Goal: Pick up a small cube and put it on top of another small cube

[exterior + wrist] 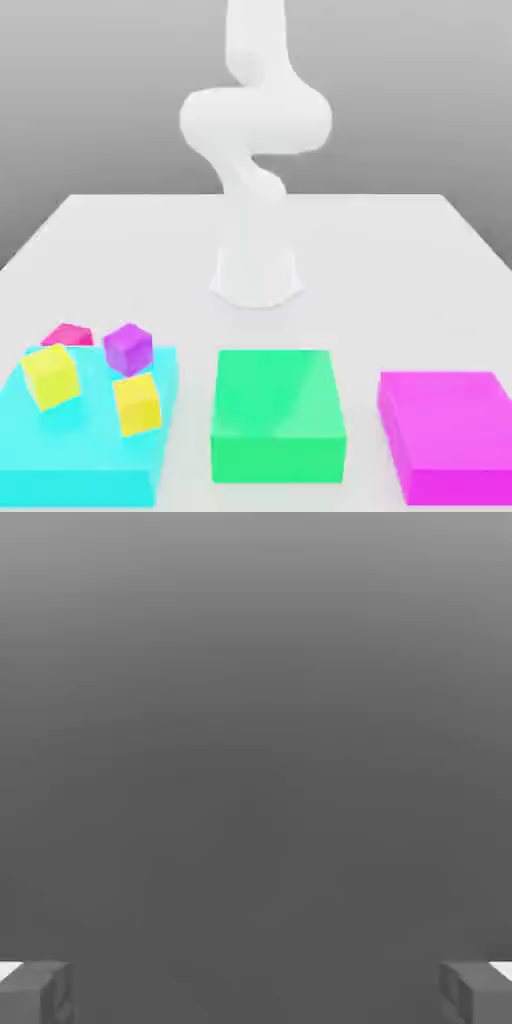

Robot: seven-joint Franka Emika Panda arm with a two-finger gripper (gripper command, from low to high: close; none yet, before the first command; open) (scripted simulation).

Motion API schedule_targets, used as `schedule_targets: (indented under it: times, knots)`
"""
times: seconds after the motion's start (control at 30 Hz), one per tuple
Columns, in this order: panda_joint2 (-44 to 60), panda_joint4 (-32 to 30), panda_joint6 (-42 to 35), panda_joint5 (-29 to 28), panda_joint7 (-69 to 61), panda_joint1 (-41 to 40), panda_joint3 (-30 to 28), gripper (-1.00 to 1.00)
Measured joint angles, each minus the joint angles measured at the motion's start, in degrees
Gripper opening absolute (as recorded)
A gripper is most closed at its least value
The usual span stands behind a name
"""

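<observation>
**Above the table, an empty hand is waiting while the cubes are sitting far off**

Well away from the gripper (256, 990), down on and behind the flat cyan slab (60, 470) at the exterior view's left, four little cubes are lying loosely together: a small hot-pink cube (67, 335) (behind the slab), a small purple cube (128, 348) just beside it, and two small yellow cubes, one (50, 376) close to the pink one and another (137, 403) near the purple one. Grouping them at one slab is keeping every candidate for stacking within a single reach. A thick green block (278, 413) and a large flat magenta block (450, 432) are sitting apart on the white table (400, 250), probably out of play.

The white arm (252, 120) is rising from its base, folded high. The two grey fingers (35, 992) are standing as wide apart as they go, holding and touching nothing; plain grey is lying between them. The pink cube seems partly hidden behind its yellow neighbour, so its exact pose is uncertain.
</observation>
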Motion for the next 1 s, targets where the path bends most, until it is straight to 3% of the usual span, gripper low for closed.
schedule_targets:
  times: [0.43, 0.63, 0.8, 1.0]
  knots:
    - [27.63, -16.93, 17.78, 1.47, -21.85, -6.9, -23.98, 0.0]
    - [40.58, -24.66, 25.91, 3.33, -32.7, -13.54, -31.73, 0.0]
    - [47.96, -24.83, 30.63, 12.99, -41.67, -17.61, -27.71, 0.0]
    - [55.51, -22.84, 35.66, 26.68, -51.94, -27.2, -14.95, 0.0]
